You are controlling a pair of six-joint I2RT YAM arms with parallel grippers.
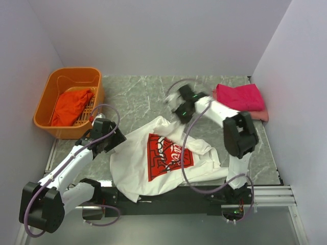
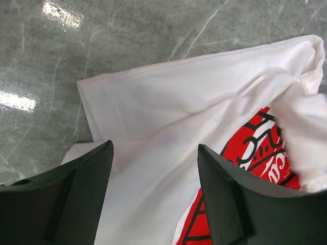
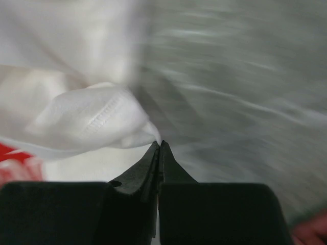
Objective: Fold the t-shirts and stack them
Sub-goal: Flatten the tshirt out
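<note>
The white t-shirt [image 1: 153,163] with the red print [image 1: 164,155] lies crumpled near the table's front middle. My left gripper [image 1: 113,137] is open over the shirt's left edge; the left wrist view shows white cloth [image 2: 168,97] between the spread fingers [image 2: 76,194]. My right gripper [image 1: 177,109] is blurred, at the shirt's far corner. In the right wrist view it is shut [image 3: 160,145] with a hemmed fold of the white shirt [image 3: 92,120] pinched at the tips. A folded magenta shirt [image 1: 237,96] lies on a pink one [image 1: 261,115] at the back right. An orange-red shirt [image 1: 71,106] is in the basket. The blue shirt is out of view.
The rigid orange basket [image 1: 47,99] stands at the back left corner. White walls close in the table on the left, back and right. The grey marble tabletop [image 1: 138,97] shows behind the white shirt. A metal rail [image 1: 271,194] runs along the front edge.
</note>
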